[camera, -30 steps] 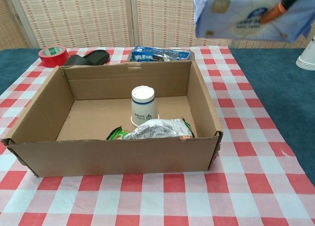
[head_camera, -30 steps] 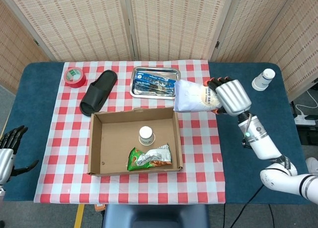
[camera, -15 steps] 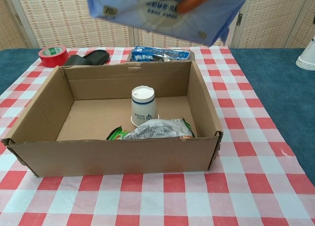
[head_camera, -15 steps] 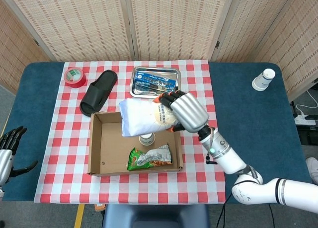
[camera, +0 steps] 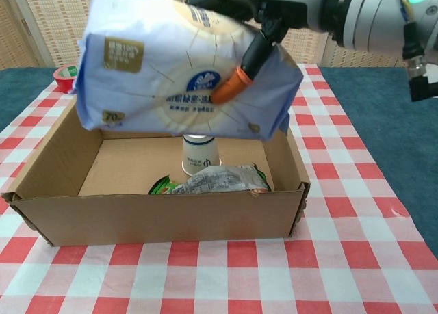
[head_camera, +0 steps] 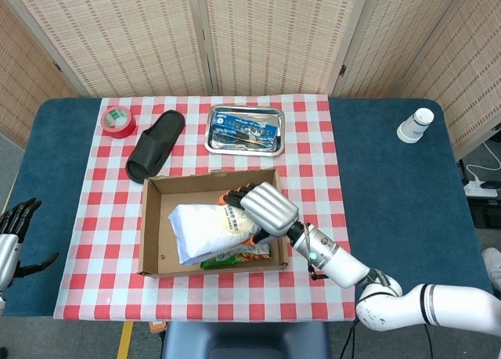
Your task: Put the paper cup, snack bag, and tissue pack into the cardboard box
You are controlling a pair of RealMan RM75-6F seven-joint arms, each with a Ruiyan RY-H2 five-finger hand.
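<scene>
My right hand grips a pale blue-and-white tissue pack and holds it over the open cardboard box. Inside the box an upside-down white paper cup stands near the middle, partly covered by the pack. A green and silver snack bag lies at the box's front. My left hand hangs off the table's left edge, fingers spread, holding nothing.
Behind the box are a black slipper, a red tape roll and a metal tray with a blue packet. A stack of white cups stands far right on the blue cloth.
My right hand has carried the tissue pack from beside the tray leftward and toward me, so it is now above the inside of the box. The left hand has stayed put.
</scene>
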